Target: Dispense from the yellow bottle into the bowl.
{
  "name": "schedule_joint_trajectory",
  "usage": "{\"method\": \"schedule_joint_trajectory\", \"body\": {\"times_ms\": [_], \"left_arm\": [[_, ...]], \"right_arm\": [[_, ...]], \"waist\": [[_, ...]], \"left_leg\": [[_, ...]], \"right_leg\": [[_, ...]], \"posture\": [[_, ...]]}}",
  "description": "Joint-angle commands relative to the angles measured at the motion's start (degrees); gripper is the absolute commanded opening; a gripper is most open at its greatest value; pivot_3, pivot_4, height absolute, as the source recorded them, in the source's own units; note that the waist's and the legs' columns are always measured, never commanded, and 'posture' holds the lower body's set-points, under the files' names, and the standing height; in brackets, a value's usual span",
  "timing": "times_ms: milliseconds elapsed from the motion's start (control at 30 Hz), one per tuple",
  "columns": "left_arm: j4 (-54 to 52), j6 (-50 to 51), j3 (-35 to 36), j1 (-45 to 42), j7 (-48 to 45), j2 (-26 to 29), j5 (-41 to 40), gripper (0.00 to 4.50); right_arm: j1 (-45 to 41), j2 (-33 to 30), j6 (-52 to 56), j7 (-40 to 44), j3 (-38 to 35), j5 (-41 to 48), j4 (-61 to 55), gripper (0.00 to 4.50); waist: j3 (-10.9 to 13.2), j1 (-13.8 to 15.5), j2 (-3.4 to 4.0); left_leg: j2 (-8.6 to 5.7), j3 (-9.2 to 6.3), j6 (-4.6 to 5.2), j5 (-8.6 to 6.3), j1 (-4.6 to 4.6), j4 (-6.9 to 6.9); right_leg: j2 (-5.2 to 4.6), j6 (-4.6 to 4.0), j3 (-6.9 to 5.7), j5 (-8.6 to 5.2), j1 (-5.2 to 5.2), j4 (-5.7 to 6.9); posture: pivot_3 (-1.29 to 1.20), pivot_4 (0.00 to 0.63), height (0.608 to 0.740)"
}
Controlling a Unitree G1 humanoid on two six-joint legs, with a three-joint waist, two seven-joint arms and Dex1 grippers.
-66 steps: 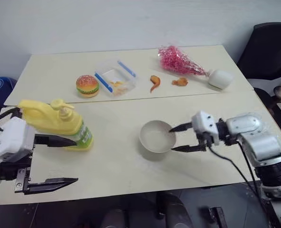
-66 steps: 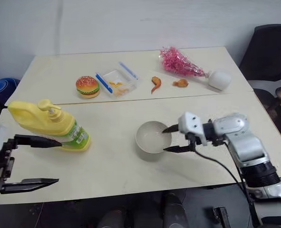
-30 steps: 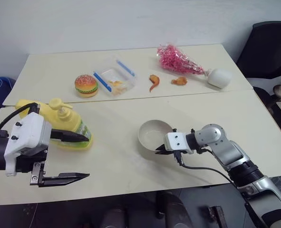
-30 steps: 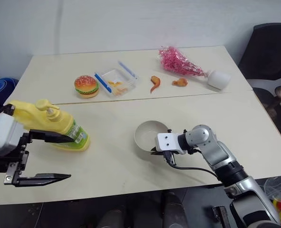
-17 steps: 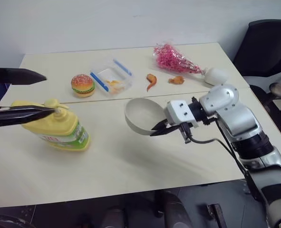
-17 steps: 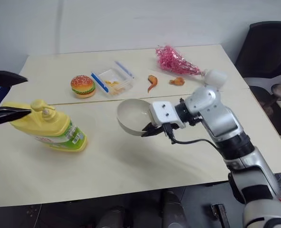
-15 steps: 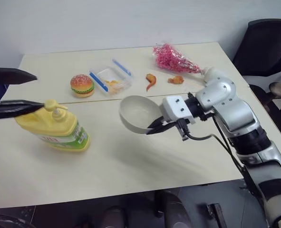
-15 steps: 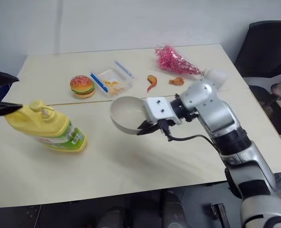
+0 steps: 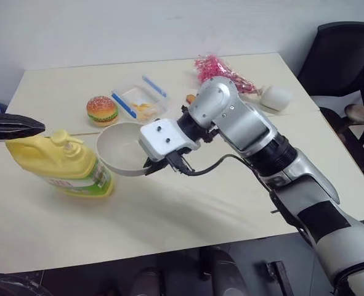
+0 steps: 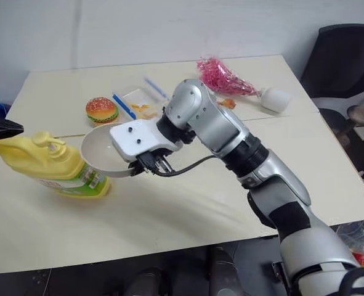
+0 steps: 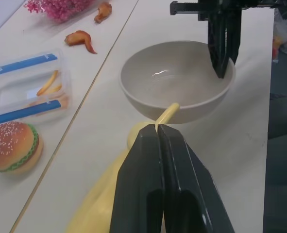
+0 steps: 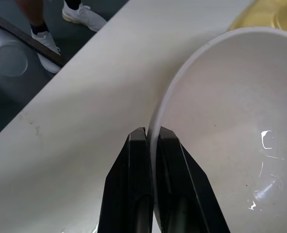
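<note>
Across the pale worktop [image 9: 188, 209], the biggest thing is the yellow bottle [image 9: 58, 166], standing upright near the robot's left edge with its pump spout turned toward the centre. Next in size, the bowl [image 9: 121, 148] hangs off the surface, just beside the bottle but not yet under the spout tip, tilted a little. The right claw [image 12: 152, 138] is pinched tight on the bowl's rim, one finger inside and one outside. The left claw [image 11: 159, 133] is closed with nothing between its fingers, poised directly above the pump head; whether it touches, I can't tell.

To do this step well, I'd say the bowl should be levelled and brought right under the spout, while the closed left claw presses straight down on the pump head, slowly, so the jug doesn't tip or skid.

Smaller things sit well behind: a toy burger [image 9: 101, 110], a clear box with blue strips [image 9: 135, 102], a pink bouquet [image 9: 222, 68].
</note>
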Motion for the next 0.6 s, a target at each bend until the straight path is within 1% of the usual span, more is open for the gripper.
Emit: {"method": "schedule_joint_trajectory", "body": {"times_ms": [33, 267, 367, 600], "left_arm": [[-2.27, -0.86, 1.10, -0.12, 0.74, -0.84, 1.34, 0.04], [-3.18, -1.68, 1.81, 1.15, 0.40, -2.22, 3.83, 0.04], [-3.18, -2.16, 2.82, 1.93, 0.32, -2.68, 4.65, 0.04], [-4.00, 0.78, 7.85, 2.83, -0.36, -2.56, 4.91, 0.04]], "right_arm": [[-4.45, 3.34, 1.26, -0.64, -0.24, -1.27, 1.34, 0.00], [-8.29, 8.80, 3.87, -3.03, -1.04, -3.36, 5.95, 0.00], [-8.69, 9.31, 3.94, -1.71, -1.09, -3.06, 4.99, 0.00], [-7.59, 9.67, 4.64, -1.13, 0.22, -3.60, 1.59, 0.00]], "waist": [[0.00, -0.77, 0.00], [-0.01, -2.43, -0.02], [-0.01, -2.67, -0.03], [-0.01, -2.66, -0.06]], "left_leg": [[0.00, 0.00, 0.00, 0.00, 0.01, -0.01], [0.01, 0.06, -0.01, 0.01, 0.06, 0.00], [0.01, 0.06, -0.02, 0.01, 0.07, 0.00], [0.01, 0.06, -0.03, 0.01, 0.06, -0.01]], "right_leg": [[0.00, 0.00, 0.00, 0.00, 0.00, 0.02], [-0.02, -0.01, 0.04, 0.00, -0.01, 0.10], [-0.02, -0.01, 0.05, -0.01, -0.02, 0.13], [-0.02, -0.02, 0.05, -0.01, -0.05, 0.12]], "posture": [[0.00, 0.150, 0.740], [0.00, 0.150, 0.740], [0.00, 0.150, 0.740], [0.00, 0.150, 0.740]]}}
